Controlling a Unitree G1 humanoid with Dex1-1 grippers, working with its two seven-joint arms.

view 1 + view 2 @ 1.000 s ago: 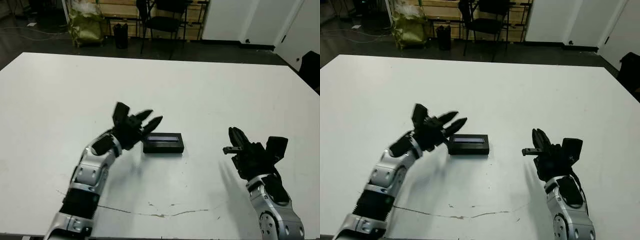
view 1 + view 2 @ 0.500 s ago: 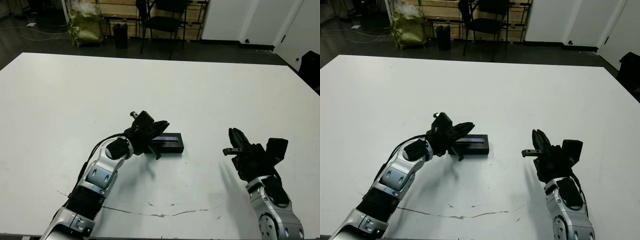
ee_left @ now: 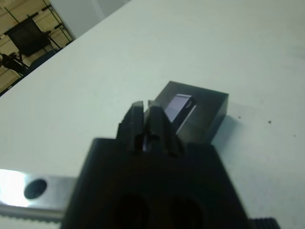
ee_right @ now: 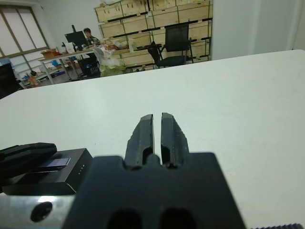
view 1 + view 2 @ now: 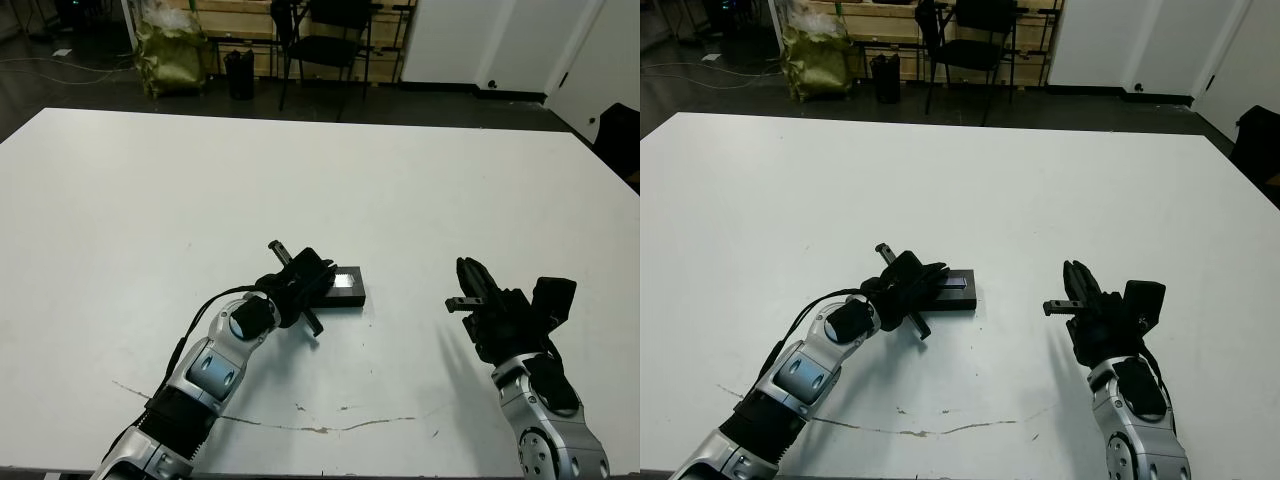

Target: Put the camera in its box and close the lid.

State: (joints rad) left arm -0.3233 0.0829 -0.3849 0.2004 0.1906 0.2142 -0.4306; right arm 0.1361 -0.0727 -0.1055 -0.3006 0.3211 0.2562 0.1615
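Both jaws look pinched shut and empty from my seat. Left gripper [image 5: 318, 283] is pressing on the camera [image 5: 346, 287], which sits mid-bench, in the box I guess; right gripper [image 5: 478, 292] idles at 3 o'clock from it. Looks like the putting-in step, so next I'd just push down evenly. Since a second ago the left arm came down and turned.

No text, label, brand, number or sign can be read anywhere in these views.
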